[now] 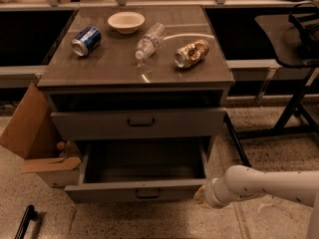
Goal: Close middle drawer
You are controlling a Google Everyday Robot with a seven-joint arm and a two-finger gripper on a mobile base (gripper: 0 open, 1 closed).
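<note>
The middle drawer (pixel 139 189) is a wide grey metal drawer pulled far out from the cabinet (pixel 134 78), and its inside is empty. Its low front carries a small dark bar handle (pixel 148 194). Above it, the taller top drawer (pixel 139 123) is shut. The lowest drawer is hidden under the open one. My white arm (pixel 259 183) reaches in from the lower right. My gripper (pixel 201 195) is at the right end of the open drawer's front, close to it or touching it.
On the cabinet top lie a blue can (pixel 85 40), a white bowl (pixel 126 21), a clear bottle (pixel 149 40) and a crushed gold can (pixel 192 54). An open cardboard box (pixel 30 131) leans at the left. A dark table frame (pixel 294 103) stands at the right.
</note>
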